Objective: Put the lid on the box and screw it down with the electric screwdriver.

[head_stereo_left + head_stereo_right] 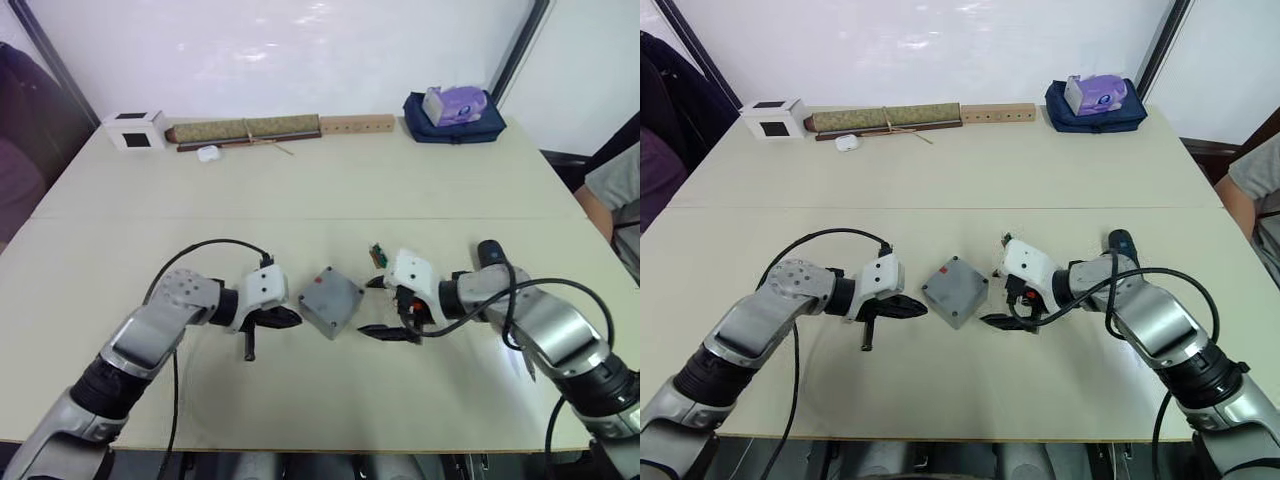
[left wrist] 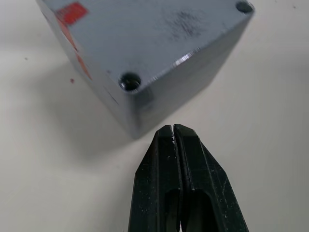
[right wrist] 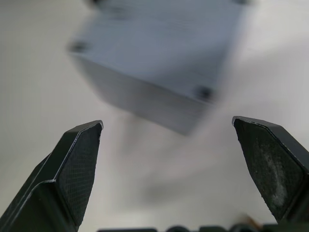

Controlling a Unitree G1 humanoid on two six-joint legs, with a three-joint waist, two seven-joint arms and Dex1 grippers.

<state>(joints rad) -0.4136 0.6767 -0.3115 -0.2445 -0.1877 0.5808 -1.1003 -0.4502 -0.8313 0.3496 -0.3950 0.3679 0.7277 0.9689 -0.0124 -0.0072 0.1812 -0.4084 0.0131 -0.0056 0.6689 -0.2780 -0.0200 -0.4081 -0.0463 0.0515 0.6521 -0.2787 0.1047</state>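
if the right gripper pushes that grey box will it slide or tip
Probably slide: the box sits low and flat on the smooth table. Its plain hard faces look slick. A push at a corner, where the right gripper points, would likely spin it.

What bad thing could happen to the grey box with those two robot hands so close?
1. The square grey box, with its flat grey lid on top, sits loose on the pale table. The left gripper has its black fingers shut right at one corner; a nudge could slide or spin it.
2. The right gripper is open with nothing between its fingers, so closing now would probably miss the box.
3. A small green circuit board lies beside the right gripper and could get knocked.
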